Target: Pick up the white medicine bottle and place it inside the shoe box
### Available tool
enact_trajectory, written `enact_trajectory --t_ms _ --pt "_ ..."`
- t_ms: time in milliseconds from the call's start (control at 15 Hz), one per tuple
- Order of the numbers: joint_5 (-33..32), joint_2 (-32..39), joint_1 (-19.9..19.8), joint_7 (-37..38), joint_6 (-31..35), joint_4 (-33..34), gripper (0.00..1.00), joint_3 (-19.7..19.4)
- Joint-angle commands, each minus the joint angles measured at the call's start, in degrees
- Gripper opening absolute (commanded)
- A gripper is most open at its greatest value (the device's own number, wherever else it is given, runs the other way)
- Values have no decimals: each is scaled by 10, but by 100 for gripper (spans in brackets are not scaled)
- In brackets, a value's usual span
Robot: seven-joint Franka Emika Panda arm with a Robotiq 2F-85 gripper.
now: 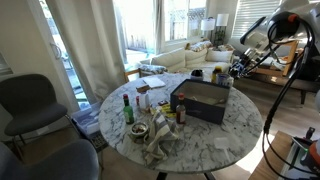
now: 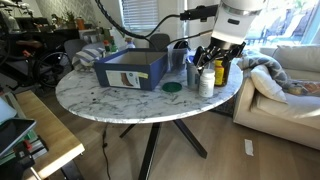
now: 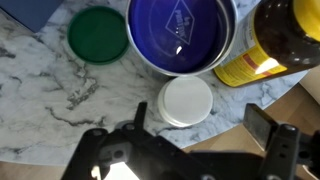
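White plastic fills the middle of the wrist view: that's the cap of the white medicine bottle [image 3: 186, 100], seen straight down from above, so it stands upright with its long axis running up toward the camera. The claw [image 3: 200, 122] hangs right over it, jaws spread wide. One of the fingers [image 3: 140, 118] shows dark on one side of the cap, and its partner sits out beyond the opposite side. The cap lies between them, a touch nearer the first, and nothing is clamped. Tight neighbourhood here: a blue-topped round tin [image 3: 180, 35] just beside the cap, an amber bottle with a yellow label [image 3: 268, 45] close by, and a green lid [image 3: 97, 35] lying flat on the marble desk [image 3: 40, 100]. In an exterior view the claw [image 2: 213, 58] hovers above the white medicine bottle [image 2: 205, 82] near the desk's edge. The shoe box [image 2: 130, 70] sits open-topped well off to one side on the same desk, with the tin between. My read: this is the approach to the grasp, and the task is barely begun. The move ahead looks like a straight drop along the bottle's axis, then a squeeze across its round body. The risk, I'd say, is a finger clipping the tin or the amber bottle on the way down, or tipping the light bottle over.
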Motion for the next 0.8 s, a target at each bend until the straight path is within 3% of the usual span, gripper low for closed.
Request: enact_trajectory --t_ms 0,200,400,600,733 --pt "-12 30 -12 27 -5 36 82 13" --pt "-16 44 -13 35 -10 51 53 17" --pt "-23 49 -14 38 -15 58 31 20" --pt "-45 24 -2 40 -2 33 27 8" --pt "-65 -14 21 34 2 -19 27 -23"
